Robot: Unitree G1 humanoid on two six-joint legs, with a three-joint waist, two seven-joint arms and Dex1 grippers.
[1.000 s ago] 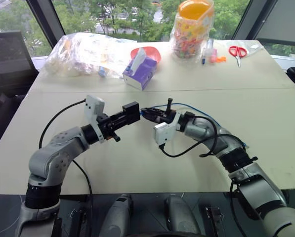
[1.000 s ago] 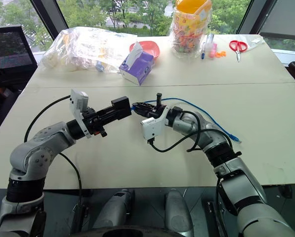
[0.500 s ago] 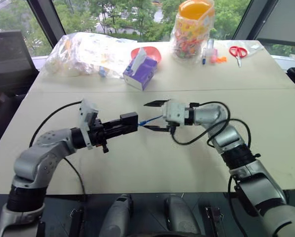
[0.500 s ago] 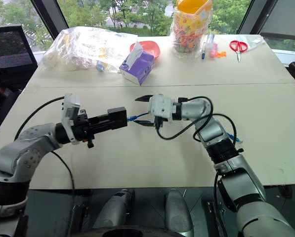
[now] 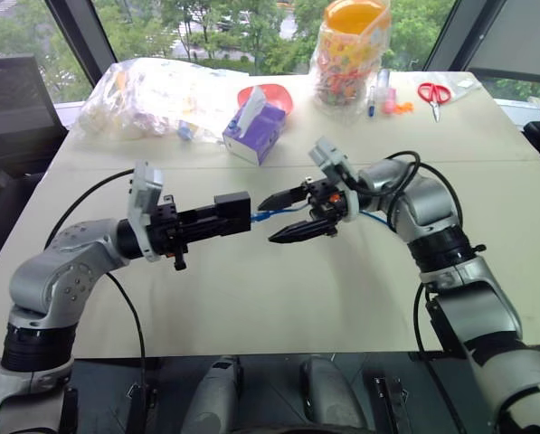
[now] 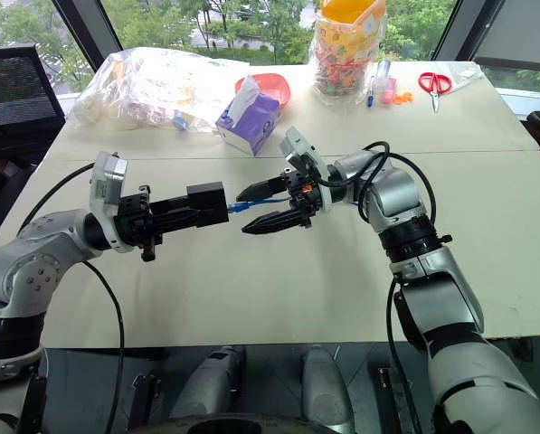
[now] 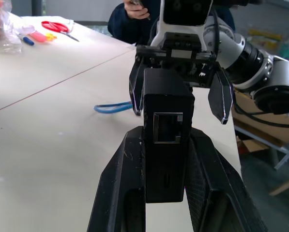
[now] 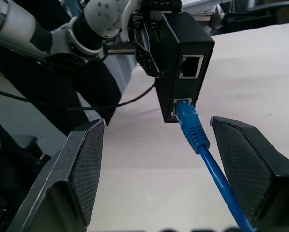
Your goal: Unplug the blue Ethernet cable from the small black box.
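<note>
Left tool (image 5: 217, 220) clamps the small black box (image 5: 232, 214) while the right tool (image 5: 286, 215) stands wide around the blue Ethernet cable (image 8: 195, 131), whose plug seems not yet out of its port.

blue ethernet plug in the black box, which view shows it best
The right wrist view: the blue Ethernet cable sits plugged into the small black box. Both eye views show a short blue stretch beside the box; the left wrist view shows a loop behind it.

Right hand (image 5: 285, 215) newly rolled, opened.
</note>
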